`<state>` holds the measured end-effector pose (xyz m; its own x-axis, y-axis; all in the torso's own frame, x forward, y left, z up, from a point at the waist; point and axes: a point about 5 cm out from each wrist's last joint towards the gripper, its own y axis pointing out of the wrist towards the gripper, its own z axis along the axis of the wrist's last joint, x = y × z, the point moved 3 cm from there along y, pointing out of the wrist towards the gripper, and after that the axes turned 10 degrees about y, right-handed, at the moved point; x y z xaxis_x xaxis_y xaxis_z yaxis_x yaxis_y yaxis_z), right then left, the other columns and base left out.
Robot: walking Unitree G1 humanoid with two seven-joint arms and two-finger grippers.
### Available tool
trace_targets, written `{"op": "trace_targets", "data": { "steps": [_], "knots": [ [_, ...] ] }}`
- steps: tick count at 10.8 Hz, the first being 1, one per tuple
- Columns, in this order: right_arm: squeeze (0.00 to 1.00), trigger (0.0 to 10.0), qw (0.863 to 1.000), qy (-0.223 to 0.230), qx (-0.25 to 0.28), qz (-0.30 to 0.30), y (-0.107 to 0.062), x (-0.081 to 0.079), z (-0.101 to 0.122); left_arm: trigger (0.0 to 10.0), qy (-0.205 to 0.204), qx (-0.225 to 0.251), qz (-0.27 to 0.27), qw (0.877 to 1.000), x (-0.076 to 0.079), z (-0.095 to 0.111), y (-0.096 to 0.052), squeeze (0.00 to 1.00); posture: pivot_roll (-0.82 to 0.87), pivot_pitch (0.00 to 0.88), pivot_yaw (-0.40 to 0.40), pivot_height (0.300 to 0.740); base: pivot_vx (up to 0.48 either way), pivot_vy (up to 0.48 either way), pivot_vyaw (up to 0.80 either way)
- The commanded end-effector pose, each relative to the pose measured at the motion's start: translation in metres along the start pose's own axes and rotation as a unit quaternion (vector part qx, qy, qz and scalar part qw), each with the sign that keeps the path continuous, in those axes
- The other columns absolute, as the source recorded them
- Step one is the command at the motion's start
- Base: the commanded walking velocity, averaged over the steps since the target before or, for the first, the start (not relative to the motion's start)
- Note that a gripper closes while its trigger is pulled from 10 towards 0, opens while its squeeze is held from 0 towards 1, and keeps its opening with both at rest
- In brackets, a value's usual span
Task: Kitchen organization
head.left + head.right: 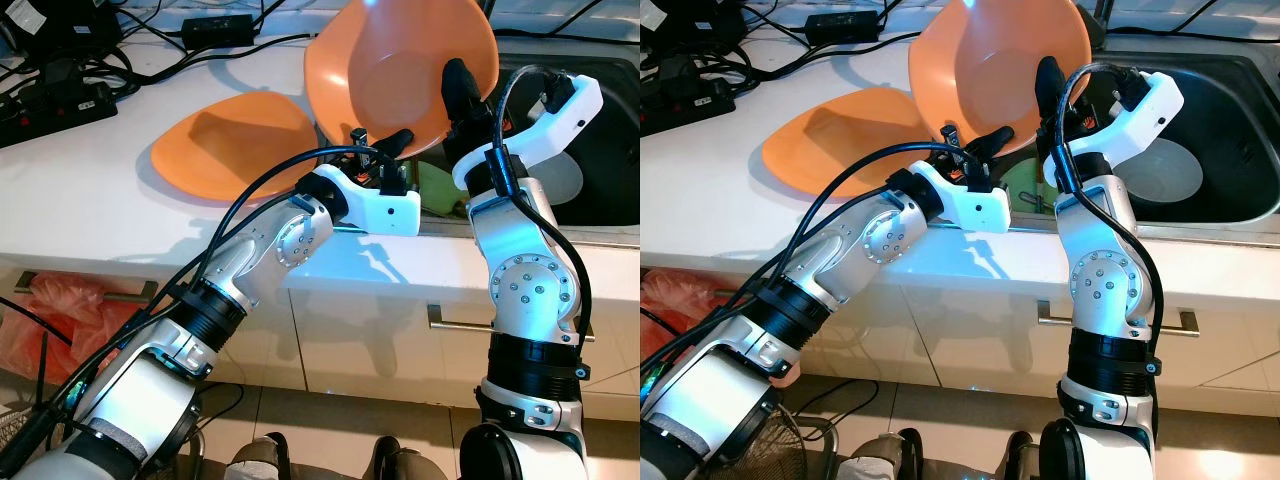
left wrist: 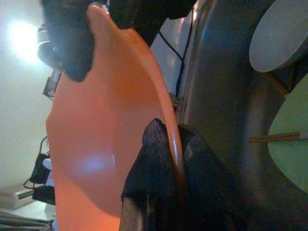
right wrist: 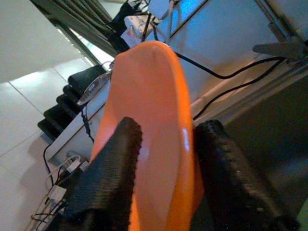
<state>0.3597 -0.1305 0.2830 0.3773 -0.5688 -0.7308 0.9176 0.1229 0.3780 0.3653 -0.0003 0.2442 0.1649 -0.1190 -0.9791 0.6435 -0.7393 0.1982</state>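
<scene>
An orange bowl (image 1: 400, 70), orange plate (image 1: 240, 150), white counter (image 1: 90, 200), black fingers (image 2: 159, 159), dark steel sink (image 1: 600, 150).

Silver screw-studded arms, white wrist housings, looping black cables, black-fingered left claw (image 1: 385, 143) and right claw (image 1: 462, 88).

The scene is viewed from the head by the two eye cameras, aimed forward and down over both arms onto the white counter (image 1: 90, 200) and the sink (image 1: 1230, 150); nearly the same field is shared, slightly shifted sideways. The orange bowl (image 1: 400, 70) is seen at very close range by each wrist camera, looking along its own fingers (image 2: 159, 178) at the rim. The bowl is shared by all four views, the sink basin by the left wrist view.
</scene>
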Motion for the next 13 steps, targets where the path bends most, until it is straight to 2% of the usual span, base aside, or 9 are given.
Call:
{"op": "trace_targets", "data": {
  "steps": [1, 5, 6, 13],
  "knots": [
    [0.00, 0.0, 1.000, 0.009, 0.004, 0.009, 0.0014, -0.0043, 0.0010, 10.0, 0.017, 0.016, 0.006, 1.000, -0.0050, 0.0067, 0.0009, 0.00, 0.15, 0.153, 0.067, 0.740, 0.000, 0.000, 0.00],
    [0.00, 0.0, 1.000, 0.014, 0.005, 0.011, 0.0003, -0.0051, 0.0015, 10.0, 0.030, 0.015, 0.015, 0.999, -0.0093, 0.0056, 0.0030, 0.00, 0.14, 0.149, 0.067, 0.740, 0.000, 0.000, 0.00],
    [0.00, 0.0, 1.000, 0.015, 0.004, 0.011, 0.0002, -0.0052, 0.0011, 10.0, 0.014, 0.014, 0.021, 1.000, -0.0108, 0.0052, 0.0027, 1.00, 0.14, 0.150, 0.067, 0.740, 0.000, 0.000, 0.00],
    [0.00, 0.0, 1.000, 0.023, 0.007, 0.007, -0.0005, -0.0033, 0.0027, 10.0, 0.026, 0.014, 0.018, 0.999, -0.0105, 0.0038, 0.0033, 1.00, 0.14, 0.159, 0.070, 0.740, 0.000, 0.000, 0.00]
  ]
}}
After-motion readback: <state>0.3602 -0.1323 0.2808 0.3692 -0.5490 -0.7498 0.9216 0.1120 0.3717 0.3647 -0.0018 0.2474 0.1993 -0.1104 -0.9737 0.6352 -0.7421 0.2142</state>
